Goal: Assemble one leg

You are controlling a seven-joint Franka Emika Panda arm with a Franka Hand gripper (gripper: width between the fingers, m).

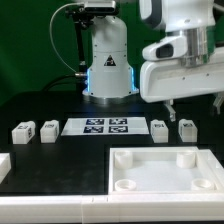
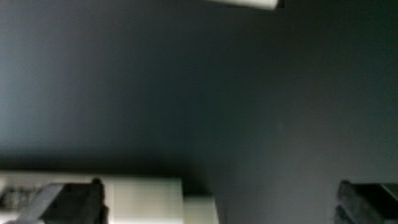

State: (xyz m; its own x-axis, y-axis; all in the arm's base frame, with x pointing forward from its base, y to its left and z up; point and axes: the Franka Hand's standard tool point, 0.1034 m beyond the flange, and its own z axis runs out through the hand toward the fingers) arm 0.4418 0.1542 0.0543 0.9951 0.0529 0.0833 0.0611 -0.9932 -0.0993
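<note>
Four stubby white legs with marker tags stand on the black table in a row: two at the exterior view's left (image 1: 22, 130) (image 1: 48, 127) and two at the right (image 1: 160, 128) (image 1: 187, 129). My gripper (image 1: 195, 103) hangs open and empty above the two right legs, apart from them. The wrist view shows the gripper (image 2: 222, 205) with its dark fingers (image 2: 71, 200) wide apart over the dark table. A blurred white part (image 2: 151, 195) lies between them beside one finger. I cannot tell which part it is.
The marker board (image 1: 97, 126) lies between the two pairs of legs. The large white square panel (image 1: 205, 160) with round corner holes lies in front at the right. A white piece (image 1: 3, 165) sits at the left edge. The robot base (image 1: 108, 70) stands behind.
</note>
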